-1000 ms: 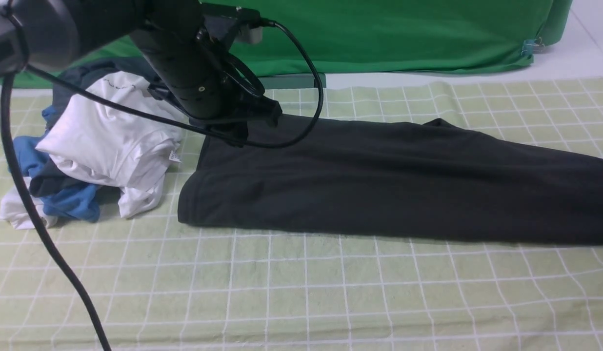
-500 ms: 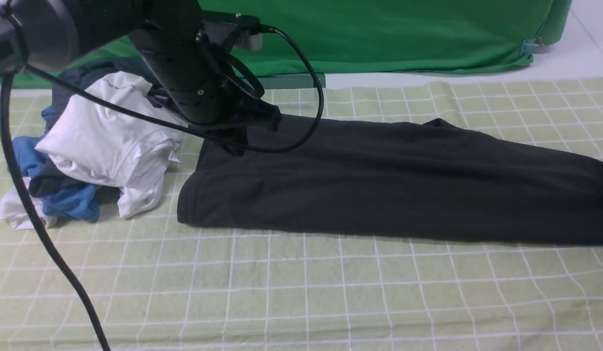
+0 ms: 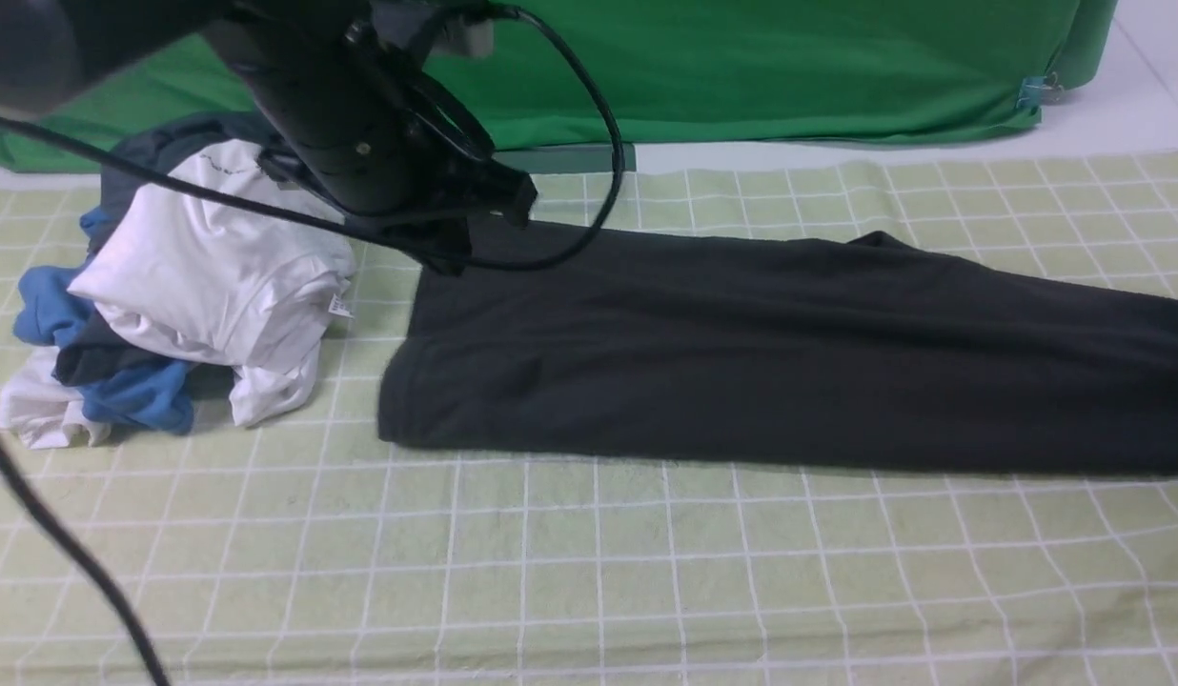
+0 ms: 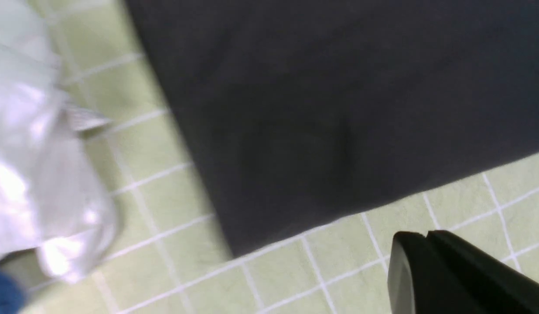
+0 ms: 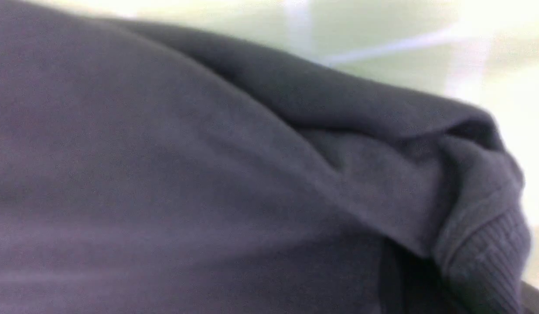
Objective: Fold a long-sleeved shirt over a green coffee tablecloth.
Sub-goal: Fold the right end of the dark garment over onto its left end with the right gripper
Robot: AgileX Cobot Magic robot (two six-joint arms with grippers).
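Now the large black cotton long-sleeved shirt lies left-to-right across the pale yellow-green gridded tablecloth. The left gripper, fingers pressed together, hangs nearest its hem end. The right gripper is out of the front view and most likely grips the shirt.

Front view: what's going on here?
Robot mid-fold. The black long-sleeved shirt lies as a long strip on the pale yellow-green gridded tablecloth. The left gripper hangs by the shirt's far left corner, jaws shut, empty. The right wrist view shows folded dark fabric and a ribbed cuff; the gripper there most likely holds the shirt. A pile of white and blue garments sits left.
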